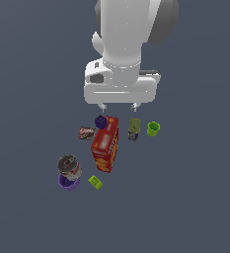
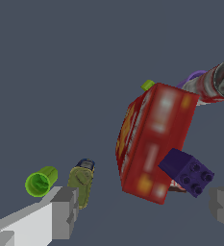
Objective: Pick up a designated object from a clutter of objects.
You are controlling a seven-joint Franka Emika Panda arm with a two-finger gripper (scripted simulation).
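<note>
Gripper (image 1: 119,105) wide open, empty — poised above clutter, likely for descent clearance. Target tin can (image 1: 69,166) sits atop purple cup (image 1: 67,182) — touching it.

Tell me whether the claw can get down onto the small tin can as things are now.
Probably yes. The claw is open, and the tin can has its lid uncovered from above. But it touches the purple cup, which could crowd one finger.
</note>
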